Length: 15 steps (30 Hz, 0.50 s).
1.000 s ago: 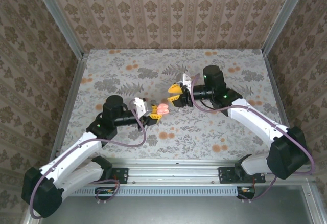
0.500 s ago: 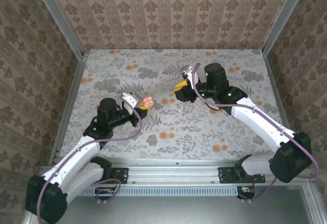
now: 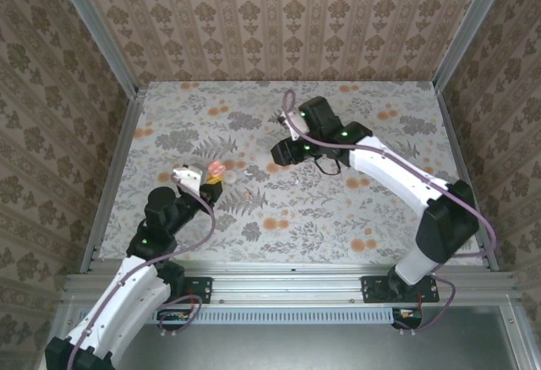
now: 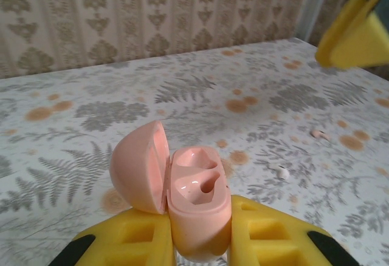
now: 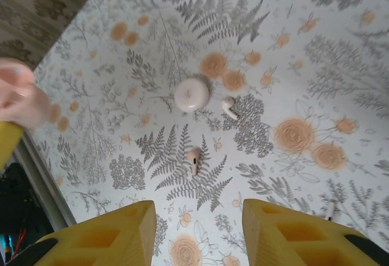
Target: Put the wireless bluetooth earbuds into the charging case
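My left claw (image 4: 199, 237) is clamped on the base of the case (image 4: 197, 202). The lid (image 4: 140, 166) is thrown open and both wells face up, empty. My right claw (image 5: 196, 217) hangs with jaws apart, holding nothing, above the earbuds (image 5: 193, 160). They lie loose on the table (image 5: 316, 47), near each other but not touching. I judge them light, hard and smooth, apt to skitter or flip under a finger, so I'd pinch one gently across its stem. The case looks slick and rounded too, so I'd hold it low and firm.
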Tool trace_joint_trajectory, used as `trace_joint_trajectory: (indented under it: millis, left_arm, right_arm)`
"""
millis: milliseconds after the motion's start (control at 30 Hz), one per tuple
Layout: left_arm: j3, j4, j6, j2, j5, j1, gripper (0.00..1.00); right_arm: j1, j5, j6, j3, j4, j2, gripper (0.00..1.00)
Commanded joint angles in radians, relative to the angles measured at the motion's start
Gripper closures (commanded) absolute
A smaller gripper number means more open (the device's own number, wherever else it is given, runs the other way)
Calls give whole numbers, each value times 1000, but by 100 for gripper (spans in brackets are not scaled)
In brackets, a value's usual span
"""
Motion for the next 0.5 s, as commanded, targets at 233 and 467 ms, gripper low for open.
trace_joint_trajectory:
  millis: [233,467]
  left_arm:
    - [24,-167,-112,-56,-217,73,79]
    - [54,-258,-163,-56,-230,163,80]
  right_arm:
    - [157,183,-29,318,-333,293,57]
    - [202,218,-42,456,-390,463,57]
